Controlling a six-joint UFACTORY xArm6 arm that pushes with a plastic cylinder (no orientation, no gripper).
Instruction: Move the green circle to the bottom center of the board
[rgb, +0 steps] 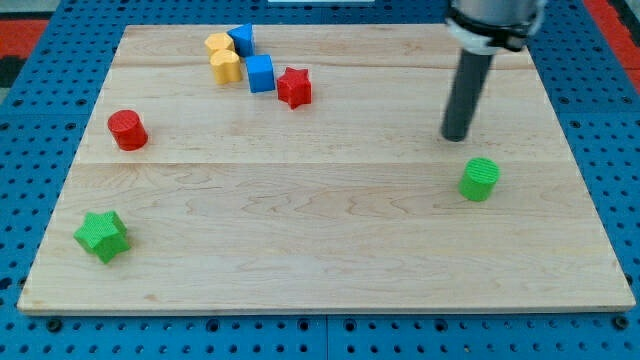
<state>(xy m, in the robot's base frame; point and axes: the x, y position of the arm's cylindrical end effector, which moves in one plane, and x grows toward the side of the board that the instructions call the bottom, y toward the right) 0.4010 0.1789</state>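
The green circle is a short green cylinder standing on the wooden board at the view's right, a little below mid-height. My tip is just above and slightly left of it, with a small gap between them. The dark rod rises from the tip to the top edge of the view.
A green star lies at the lower left. A red cylinder stands at the left. Near the top left are two yellow blocks, a blue block, a blue cube and a red star.
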